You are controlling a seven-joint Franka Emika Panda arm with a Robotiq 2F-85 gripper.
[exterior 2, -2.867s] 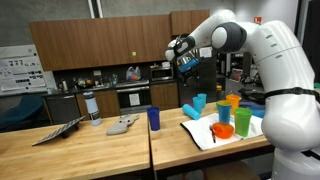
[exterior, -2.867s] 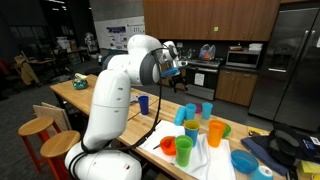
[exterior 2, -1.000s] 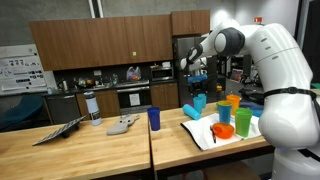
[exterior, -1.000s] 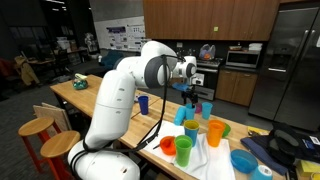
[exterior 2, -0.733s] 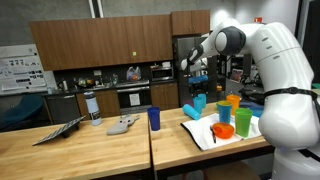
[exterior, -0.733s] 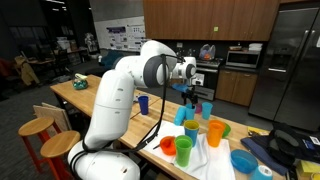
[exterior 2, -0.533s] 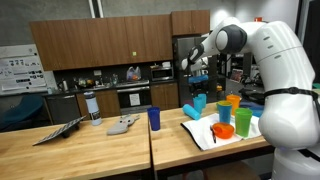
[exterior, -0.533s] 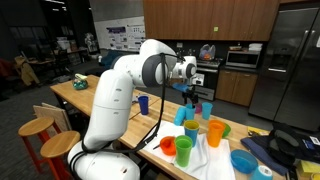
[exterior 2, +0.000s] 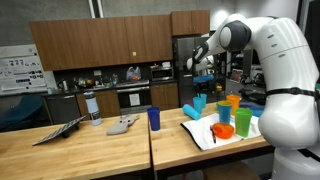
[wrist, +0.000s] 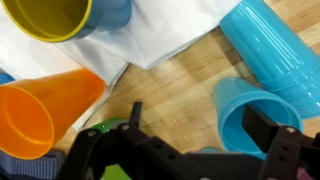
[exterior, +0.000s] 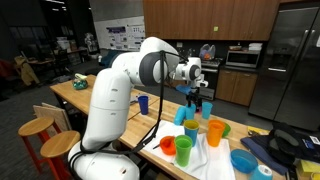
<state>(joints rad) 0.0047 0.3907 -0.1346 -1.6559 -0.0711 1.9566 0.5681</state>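
Above the bench (exterior 2: 100, 150), the claw (exterior: 196, 90) hangs in the air with its fingers (wrist: 268, 135) spread wide and nothing between them. In the wrist view the two dark fingers frame a patch of bare wood. An upright light blue cup (wrist: 238, 120) stands below them, its mouth partly hidden behind the finger on the right of the picture. Just beside that cup, a stack of light blue cups (wrist: 275, 55) appears to lie on its side on the wood. An orange cup (wrist: 40, 112) stands at the edge of the white cloth (wrist: 170, 30), on the other side of the claw. At the upper edge of the wrist view, a yellow cup (wrist: 45, 15) sits right against a blue cup (wrist: 112, 12) on the cloth; whether they are nested I cannot tell. In both exterior views the claw hovers close above the cluster of cups. A dark blue cup (exterior 2: 153, 118) stands alone, well apart from the others along the bench.
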